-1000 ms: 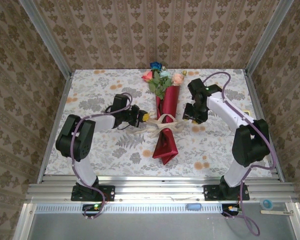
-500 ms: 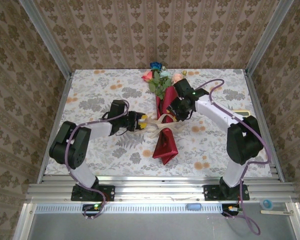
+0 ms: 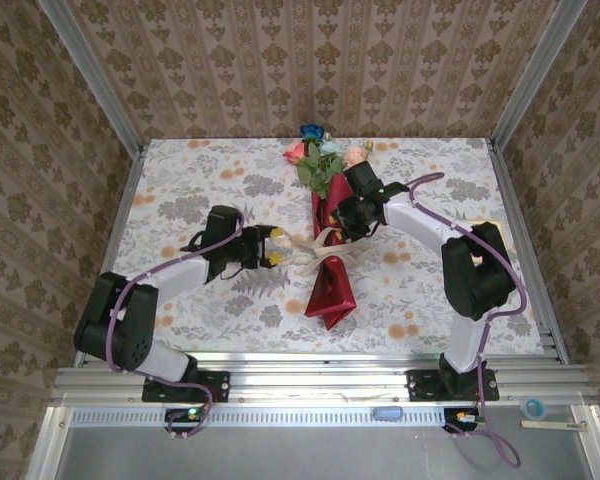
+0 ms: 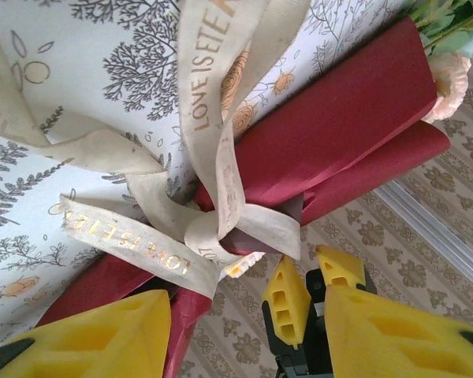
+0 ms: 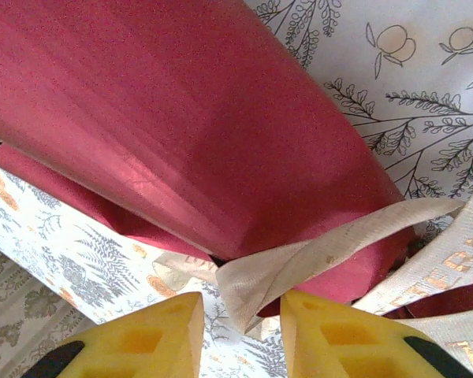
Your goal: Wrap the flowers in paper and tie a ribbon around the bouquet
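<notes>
Yellow fingertips of the left hand (image 3: 275, 248) now stand well apart, where a second ago they were closed. Nothing is pinched between them. In the left wrist view a lettered tail of the beige ribbon (image 4: 126, 244) lies loose just beside one fingertip, so the hand appears to have let it go. Its arm has swung towards the near left of the bench (image 3: 180, 180), though the hand itself sits close to its former spot, just left of the bouquet (image 3: 330, 290).

The right hand (image 5: 240, 319) has made the bigger move. From just to the right of the cone it has crossed leftward and now hangs over the dark red paper (image 5: 181, 118), just to the far right of the binding. Its jaws are narrowly apart and a fold of ribbon lies right at the gap, with no pinch visible yet.

Further out, the ribbon circles the middle of the paper cone and is drawn into a knot (image 4: 236, 228), with tails trailing left over the bench. The flowers (image 3: 318, 158) poke from the cone's far end, and the cone lies where it lay before.

Judged from this, the wrapping is finished and the tie is in its closing phase. One hand has released and the other is coming in, probably to take its side of the ribbon and snug a knot that looks slack.
</notes>
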Controlling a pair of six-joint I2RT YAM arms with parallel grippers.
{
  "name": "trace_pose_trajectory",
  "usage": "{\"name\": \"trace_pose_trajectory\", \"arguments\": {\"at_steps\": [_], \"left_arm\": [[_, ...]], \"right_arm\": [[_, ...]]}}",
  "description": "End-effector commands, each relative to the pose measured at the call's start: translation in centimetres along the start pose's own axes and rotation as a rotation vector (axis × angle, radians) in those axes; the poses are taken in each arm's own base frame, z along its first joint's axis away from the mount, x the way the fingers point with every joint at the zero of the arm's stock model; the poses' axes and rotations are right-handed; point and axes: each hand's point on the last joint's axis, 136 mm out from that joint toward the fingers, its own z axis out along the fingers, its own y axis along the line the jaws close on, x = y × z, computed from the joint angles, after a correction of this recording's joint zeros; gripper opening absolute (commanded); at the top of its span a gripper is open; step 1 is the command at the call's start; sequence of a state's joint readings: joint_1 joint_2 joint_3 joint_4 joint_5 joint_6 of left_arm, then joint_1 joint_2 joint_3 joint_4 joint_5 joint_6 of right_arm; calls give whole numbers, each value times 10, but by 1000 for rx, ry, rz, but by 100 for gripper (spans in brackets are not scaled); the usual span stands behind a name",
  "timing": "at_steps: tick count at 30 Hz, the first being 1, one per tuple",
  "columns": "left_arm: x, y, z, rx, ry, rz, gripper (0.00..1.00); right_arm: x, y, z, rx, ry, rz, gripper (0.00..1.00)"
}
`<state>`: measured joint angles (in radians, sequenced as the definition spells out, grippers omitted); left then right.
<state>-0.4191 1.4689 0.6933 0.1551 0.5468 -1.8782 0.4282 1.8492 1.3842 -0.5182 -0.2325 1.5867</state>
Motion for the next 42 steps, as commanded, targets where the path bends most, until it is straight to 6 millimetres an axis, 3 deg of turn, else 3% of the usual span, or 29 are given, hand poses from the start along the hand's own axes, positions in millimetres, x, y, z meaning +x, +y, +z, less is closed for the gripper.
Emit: {"name": "trace_pose_trajectory", "arguments": {"at_steps": [1,8,17,21,25,28,42], "left_arm": [[8,-8,4,-6,6,-25,54],[49,-16,54,-20,123,-15,50],[53,-24,83,-25,131,-17,50],[61,-17,86,-59,148,-37,53],[67,0,76,-130,139,-67,57],[62,9,70,-169,103,-87,70],[46,-6,90,-115,79,-98,73]], "right_arm": [[-9,-12,9,33,-16,56,29],[-16,-10,8,25,-29,71,15],[-11,2,-5,-25,-23,76,0],[-4,-1,-12,-37,-4,83,0],[2,-6,-14,-45,17,94,0],[6,-9,-18,-50,22,89,0],[28,-14,-26,-66,58,67,0]]}}
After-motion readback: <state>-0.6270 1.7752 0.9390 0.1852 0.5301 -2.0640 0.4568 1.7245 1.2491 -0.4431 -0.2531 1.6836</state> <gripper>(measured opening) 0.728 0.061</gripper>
